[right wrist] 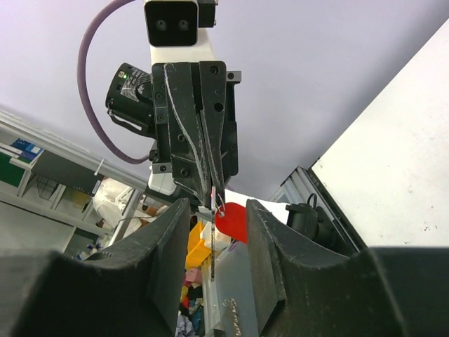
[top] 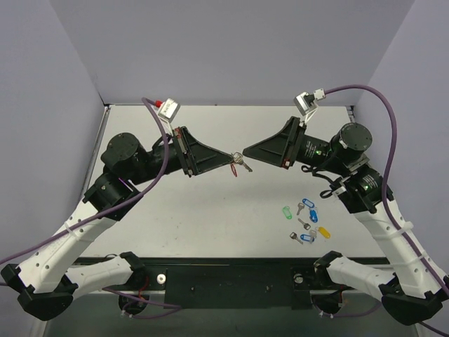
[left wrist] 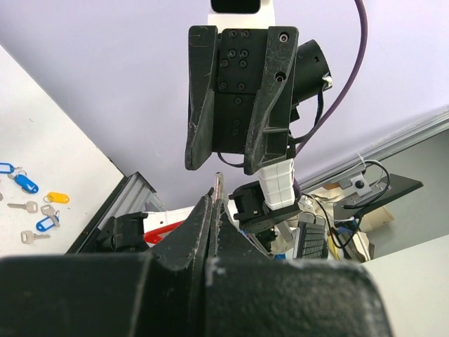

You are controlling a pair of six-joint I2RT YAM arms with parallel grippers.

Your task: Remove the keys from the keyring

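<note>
My left gripper is shut on the head of the small silvery key, held in the air above the middle of the table. A thin metal edge sticks out of its closed jaws. In the right wrist view the key hangs edge-on, joined by a thin ring to the red tag. The red tag dangles below the left fingertips. My right gripper is open, its fingertips just short of the key and tag, without touching them. It faces the left gripper tip to tip.
On the table at the front right lie several loose keys with a green tag, blue tags and a yellow tag. They also show in the left wrist view. Grey walls stand on three sides.
</note>
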